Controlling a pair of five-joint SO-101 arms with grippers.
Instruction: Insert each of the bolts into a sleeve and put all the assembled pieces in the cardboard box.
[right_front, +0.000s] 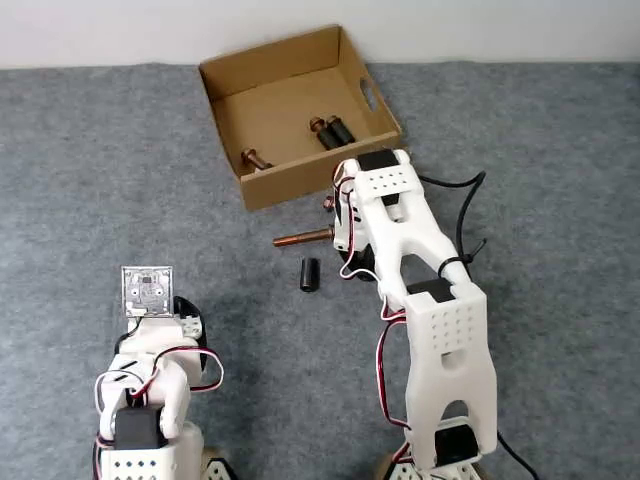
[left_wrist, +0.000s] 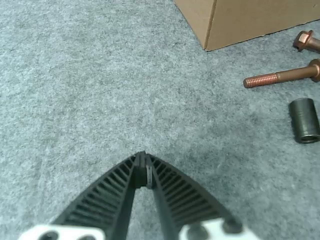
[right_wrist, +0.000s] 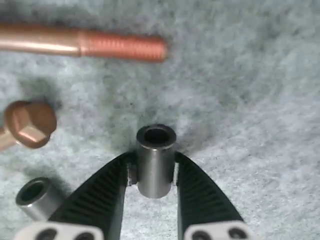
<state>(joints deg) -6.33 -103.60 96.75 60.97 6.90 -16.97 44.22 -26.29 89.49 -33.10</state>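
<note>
- My left hand (left_wrist: 142, 157) has black fingers with a ribbed pattern, set on white mounts.
- My right hand (right_wrist: 154, 161) matches it, with black ribbed fingers and a white base.
- The sleeve (right_wrist: 156, 145) between my right fingers is dark grey metal with a dull sheen and a black bore.
- The second sleeve (right_wrist: 34, 198) is the same dark grey.
- The long bolt (right_wrist: 85, 44) is copper-coloured, and its threaded end is redder with fine ridges.
- The hex-headed bolt (right_wrist: 30, 124) is the same copper orange.
- The cardboard box (right_front: 300, 182) is plain tan brown.
- The pieces in the box (right_front: 330, 131) pair copper heads with black sleeves.
- The bench (right_front: 110, 160) is mottled grey felt.
- My arms (right_front: 440, 330) are white, with black motors and red, black and white wires.
</note>
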